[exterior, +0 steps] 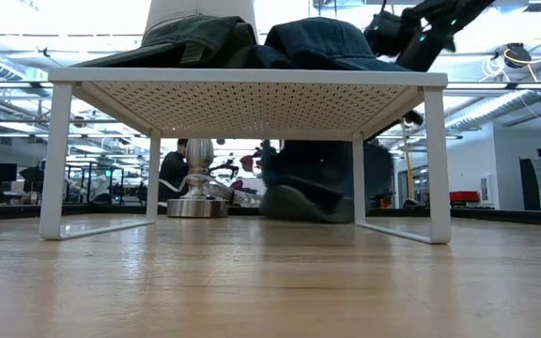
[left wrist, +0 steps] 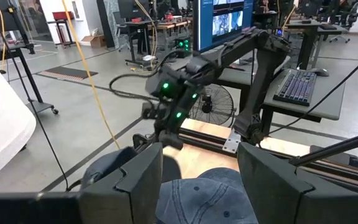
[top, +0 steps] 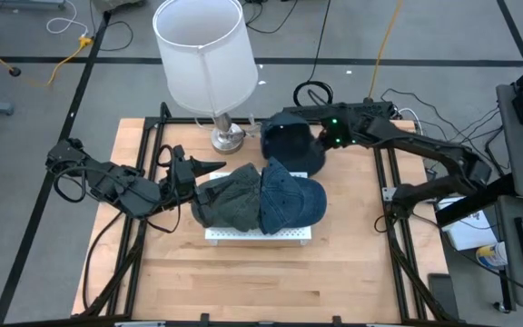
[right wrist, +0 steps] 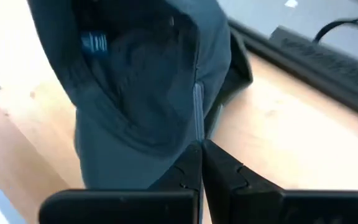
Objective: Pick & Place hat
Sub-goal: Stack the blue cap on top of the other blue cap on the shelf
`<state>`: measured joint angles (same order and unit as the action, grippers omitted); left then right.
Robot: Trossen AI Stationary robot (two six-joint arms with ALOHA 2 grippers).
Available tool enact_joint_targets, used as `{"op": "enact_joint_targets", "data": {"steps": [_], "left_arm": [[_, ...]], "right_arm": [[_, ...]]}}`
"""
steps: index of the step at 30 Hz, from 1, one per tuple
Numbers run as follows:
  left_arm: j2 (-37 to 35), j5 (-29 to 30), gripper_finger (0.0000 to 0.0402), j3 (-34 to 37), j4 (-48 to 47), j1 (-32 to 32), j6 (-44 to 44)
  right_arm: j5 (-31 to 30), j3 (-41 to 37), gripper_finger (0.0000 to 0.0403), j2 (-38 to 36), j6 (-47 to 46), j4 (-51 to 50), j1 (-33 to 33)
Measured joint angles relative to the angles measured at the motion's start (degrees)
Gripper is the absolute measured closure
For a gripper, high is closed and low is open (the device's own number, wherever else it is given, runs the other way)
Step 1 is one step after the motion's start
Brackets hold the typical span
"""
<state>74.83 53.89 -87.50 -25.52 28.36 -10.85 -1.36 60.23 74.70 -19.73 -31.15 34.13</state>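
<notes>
Beside lamp (top: 209,68): dark hat (top: 294,145), R hand (top: 320,138).

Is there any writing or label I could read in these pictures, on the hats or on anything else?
No text here is legible.
Dark cap held by the right gripper: a small blue label inside, too blurred to read.
Monitor beyond the table: screen content too small to read.
Denim cap and green cap on the white rack: no visible writing.

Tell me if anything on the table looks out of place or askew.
One dark cap is off the white rack, on the table by the lamp, pinched in the right end effector. The other two caps sit on the rack. The left end effector waits open beside them.
</notes>
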Motion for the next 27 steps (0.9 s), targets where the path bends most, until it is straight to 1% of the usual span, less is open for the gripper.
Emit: {"op": "enact_joint_targets", "data": {"steps": [3, 10, 15, 17, 19, 24, 27], "left_arm": [[0.0, 0.0, 0.0188, 0.0, 0.0, 0.0, 0.05], [0.0, 0.0, 0.0188, 0.0, 0.0, 0.0, 0.17], [0.0, 0.01, 0.0188, 0.0, 0.0, 0.0, 0.17], [0.0, 0.02, 0.0188, 0.0, 0.0, 0.0, 0.17], [0.0, 0.02, 0.0188, 0.0, 0.0, 0.0, 0.17], [0.0, 0.02, 0.0188, 0.0, 0.0, 0.0, 0.15], [0.0, 0.02, 0.0188, 0.0, 0.0, 0.0, 0.13]], "right_arm": [[-1.71, 0.0, 0.0403, -3.59, 2.51, -2.32, 0.0], [-2.07, 0.0, 0.0402, -11.31, 4.78, -6.13, -0.11], [-6.25, 0.0, 0.0402, -16.63, 5.48, -11.01, -0.15], [-6.29, 0.0, 0.0402, -18.57, 5.47, -12.57, -0.15], [-5.73, 0.0, 0.0402, -20.46, 5.36, -13.12, -0.18], [1.16, 0.0, 0.0402, -24.84, 1.85, -15.29, -0.49], [1.85, 0.0, 0.0402, -27.4, 0.53, -18.48, -0.52]]}}
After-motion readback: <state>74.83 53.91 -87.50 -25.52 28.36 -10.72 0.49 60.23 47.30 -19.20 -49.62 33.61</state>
